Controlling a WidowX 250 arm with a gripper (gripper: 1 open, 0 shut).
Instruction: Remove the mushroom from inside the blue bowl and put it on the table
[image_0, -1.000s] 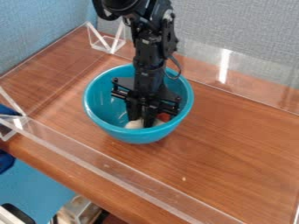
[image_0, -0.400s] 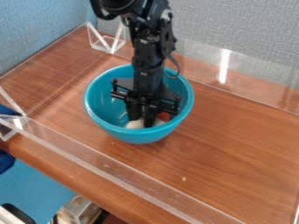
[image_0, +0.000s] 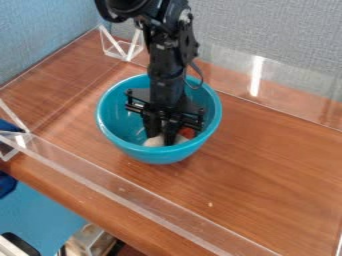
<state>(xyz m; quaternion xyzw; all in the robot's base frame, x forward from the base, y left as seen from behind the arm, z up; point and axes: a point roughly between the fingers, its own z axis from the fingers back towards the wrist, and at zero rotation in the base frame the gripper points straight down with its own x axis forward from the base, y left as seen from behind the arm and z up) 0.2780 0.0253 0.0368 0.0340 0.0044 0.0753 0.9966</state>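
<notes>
The black robot hand (image_0: 163, 133) is reaching straight down into the glossy turquoise-blue plastic bowl (image_0: 118, 113), seemingly clenching the small cream-stemmed mushroom (image_0: 163, 141) for lifting out.

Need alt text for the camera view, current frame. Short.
A black robot arm reaches straight down into a blue bowl on a wood-grain table, its gripper closed around a small mushroom at the bowl's bottom. Low clear acrylic walls edge the table.
</notes>
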